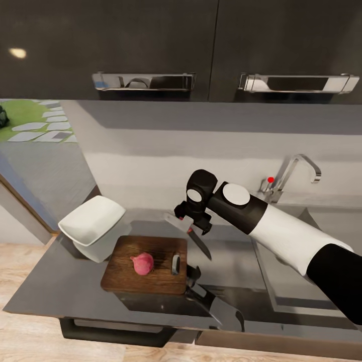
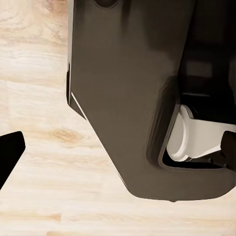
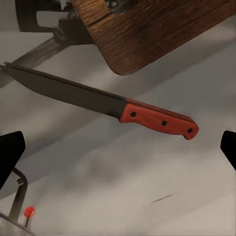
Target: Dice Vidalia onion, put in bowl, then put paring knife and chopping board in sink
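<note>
Dark grey cabinets (image 1: 151, 45) with steel bar handles (image 1: 143, 81) hang across the far wall. Below them the grey desk (image 1: 55, 286) runs from left to right, and the sink (image 1: 322, 236) is set into its right part, with a chrome tap (image 1: 296, 173) and red knob (image 1: 271, 179) at the far edge.

The right arm (image 1: 281, 231) reaches in from the right, over the sink's near-left side, toward the middle of the desk. Its jaws (image 1: 193, 221) hover above the far right corner of the board; in the right wrist view the two tips stand wide apart with nothing between them.

The white bowl (image 1: 93, 223) sits at the left, tilted, touching the board's far left corner. The brown wooden board (image 1: 151, 266) lies just right of it, near the desk's front edge.

The knife (image 3: 105, 105) lies flat on the desk just right of the board, red-brown handle toward the far side and dark blade (image 1: 201, 246) pointing toward the near side, apart from the jaws above it.

The small pink-red onion (image 1: 143, 263) rests whole on the middle of the board.

In the left wrist view one dark tip of the left jaws (image 2: 10, 155) hangs over the wood floor (image 2: 34, 73) beside the robot's dark base (image 2: 128, 98); whether they are open I cannot tell.
</note>
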You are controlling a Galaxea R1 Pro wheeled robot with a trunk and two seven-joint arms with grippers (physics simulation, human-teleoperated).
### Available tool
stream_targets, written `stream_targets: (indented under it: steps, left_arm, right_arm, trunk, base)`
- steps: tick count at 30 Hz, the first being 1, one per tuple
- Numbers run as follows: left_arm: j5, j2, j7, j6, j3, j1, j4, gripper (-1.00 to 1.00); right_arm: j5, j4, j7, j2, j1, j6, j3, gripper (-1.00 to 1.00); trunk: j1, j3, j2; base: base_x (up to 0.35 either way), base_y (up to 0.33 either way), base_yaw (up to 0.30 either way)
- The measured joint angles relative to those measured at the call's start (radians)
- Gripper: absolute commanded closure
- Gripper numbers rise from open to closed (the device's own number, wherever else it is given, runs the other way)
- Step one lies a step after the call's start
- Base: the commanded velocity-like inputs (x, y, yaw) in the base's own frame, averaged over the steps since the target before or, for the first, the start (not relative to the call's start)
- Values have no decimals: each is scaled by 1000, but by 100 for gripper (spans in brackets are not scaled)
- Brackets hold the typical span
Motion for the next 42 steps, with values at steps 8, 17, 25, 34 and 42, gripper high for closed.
stream_targets:
  steps: [8,17,25,34,42]
  left_arm:
    - [0,1,0,0,0,0,0,-100]
    - [0,3,0,-2,0,0,0,-100]
    - [0,3,0,-3,0,0,0,-100]
    - [0,3,0,-3,0,0,0,-100]
    - [-1,4,0,-3,0,0,0,-100]
  right_arm:
    - [1,0,0,0,0,0,0,-100]
    - [2,1,0,3,0,5,0,-100]
    - [3,1,0,2,0,18,0,-100]
    - [4,2,-8,1,0,59,0,-100]
    - [4,2,-14,2,0,63,0,-100]
  trunk:
    - [0,0,0]
    - [0,0,0]
    - [0,0,0]
    - [0,0,0]
    - [0,0,0]
  base:
    - [8,-7,0]
    - [5,0,0]
    - [205,0,0]
    - [81,0,0]
    - [3,0,0]
